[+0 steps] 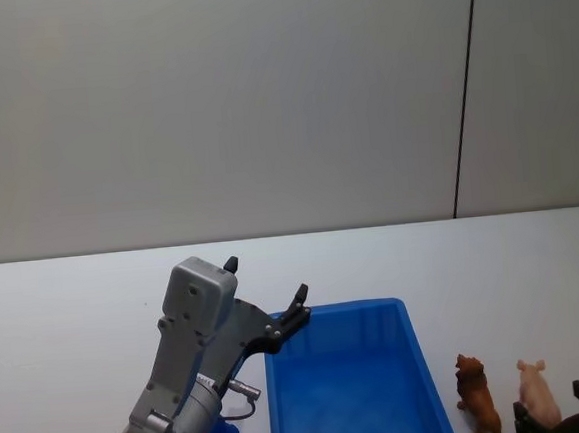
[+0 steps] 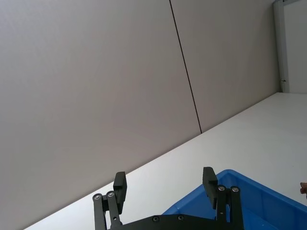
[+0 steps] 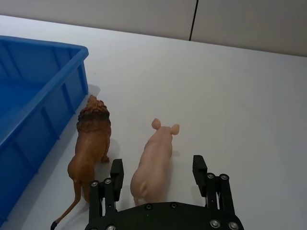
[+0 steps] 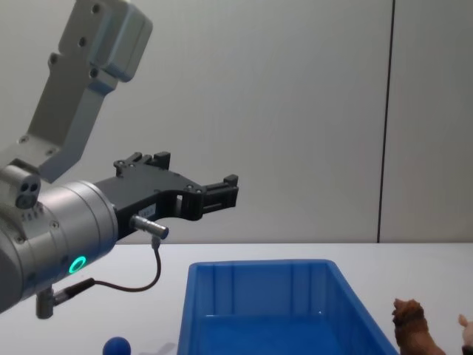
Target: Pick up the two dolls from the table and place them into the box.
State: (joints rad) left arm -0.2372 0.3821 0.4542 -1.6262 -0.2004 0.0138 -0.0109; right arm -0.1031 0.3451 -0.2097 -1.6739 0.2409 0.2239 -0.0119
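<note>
Brown maned lion figure [image 3: 91, 143] and pale pink pig figure [image 3: 152, 163] stand together on the white tabletop [image 3: 230, 96], just right of the bright blue plastic bin [image 3: 43, 96].
Right gripper [image 3: 158, 166] gapes at the pig's rump, holding nothing; left gripper [image 2: 164, 177], also spread and empty, hangs above the bin's far-left corner.

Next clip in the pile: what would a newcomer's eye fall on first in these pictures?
The bright blue bin stands out against the white table. Just to its right stand a brown lion and a pink pig side by side, both facing away from the robot. The right gripper is open close behind the pig. The left gripper hangs open in the air near the bin's far left corner.
</note>
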